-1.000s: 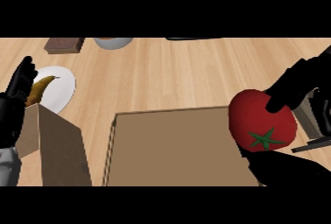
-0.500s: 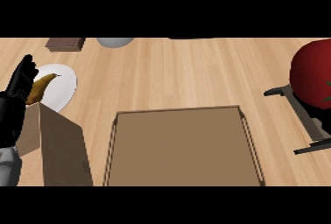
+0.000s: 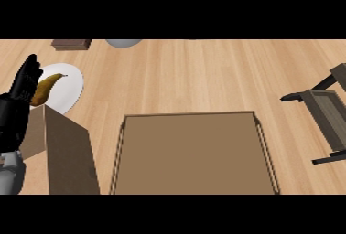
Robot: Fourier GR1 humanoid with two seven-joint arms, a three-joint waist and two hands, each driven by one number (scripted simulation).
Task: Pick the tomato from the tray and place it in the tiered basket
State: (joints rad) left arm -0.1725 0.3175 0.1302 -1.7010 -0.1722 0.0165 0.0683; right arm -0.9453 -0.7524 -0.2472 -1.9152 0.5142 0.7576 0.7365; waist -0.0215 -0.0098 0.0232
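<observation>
The brown tray (image 3: 196,119) lies at the lower middle of the head view with nothing showing on its flat inside. The dark tiered basket (image 3: 323,107) stands at the right edge, only part of its frame in view. No tomato shows anywhere. My left hand (image 3: 19,93) rests at the left edge, fingers straight and pointing up, holding nothing. My right hand is out of view.
A white plate (image 3: 70,87) with a banana (image 3: 45,87) sits at the upper left, partly behind my left hand. A tall brown box (image 3: 64,153) stands left of the tray. A dark block (image 3: 71,44) and a grey bowl (image 3: 123,43) lie along the far edge.
My right hand and the red tomato moved right and up from beside the tray, then left the view entirely. The basket's frame shows more fully now. My left hand stayed put.
</observation>
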